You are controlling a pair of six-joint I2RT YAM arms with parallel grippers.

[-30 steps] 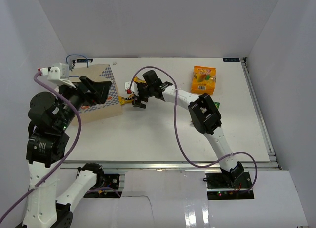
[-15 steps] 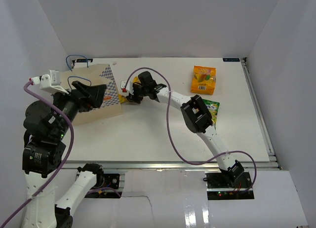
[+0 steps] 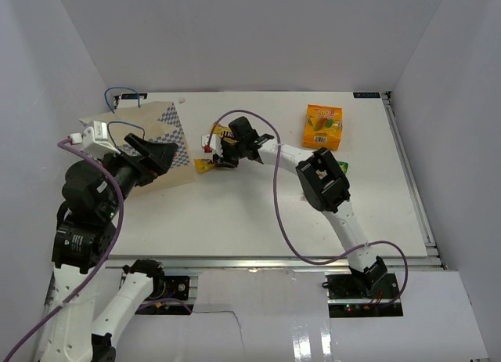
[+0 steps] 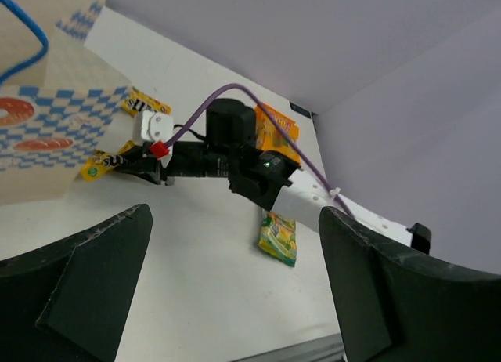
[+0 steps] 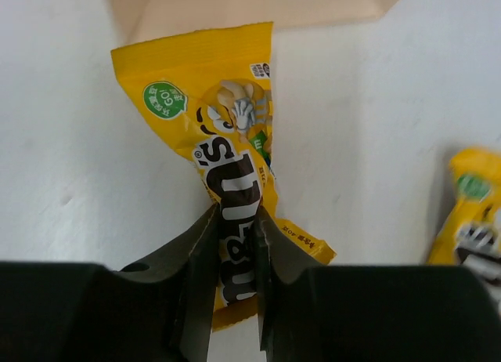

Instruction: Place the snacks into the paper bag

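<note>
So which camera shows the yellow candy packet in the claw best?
The right wrist view: the yellow candy packet fills it, pinched by the right claw. Top and left wrist views show only a small yellow sliver.

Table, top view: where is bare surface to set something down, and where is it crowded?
Free: the near strip of the table, between the arm bases, the paper bag and the right arm; also the right side beyond the orange pouch and green-yellow pouch. Crowded: beside the bag, where the right gripper pinches a yellow packet near a second packet.
</note>
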